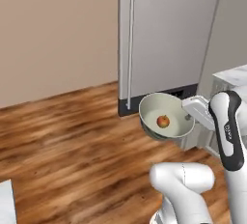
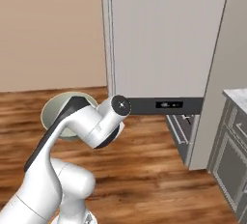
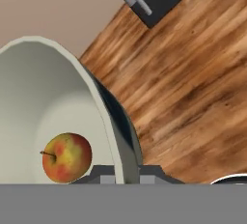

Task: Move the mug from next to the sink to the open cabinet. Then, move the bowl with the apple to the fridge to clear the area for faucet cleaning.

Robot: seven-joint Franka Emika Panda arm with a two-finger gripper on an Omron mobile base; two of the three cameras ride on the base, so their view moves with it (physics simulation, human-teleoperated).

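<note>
My gripper (image 1: 188,116) is shut on the right rim of the cream bowl (image 1: 159,109) and holds it in the air above the wooden floor. A small red-orange apple (image 1: 163,121) lies at the bottom of the bowl. In the hand view the bowl (image 3: 48,102) stands on the left with the apple (image 3: 66,157) low inside it, and its rim runs down between my gripper (image 3: 126,172). The fridge (image 1: 164,35) stands just behind the bowl, its beige-grey door open, with a long bar handle (image 1: 130,44). From the right base camera my arm covers most of the bowl (image 2: 55,107).
Wooden floor (image 1: 62,131) spreads out to the left and front. Right of the fridge (image 2: 164,35) a tall panel (image 2: 217,73) stands, with grey drawers (image 2: 181,131) low beside it. A marble worktop (image 2: 236,95) over grey base cabinets (image 2: 231,155) lies at the far right.
</note>
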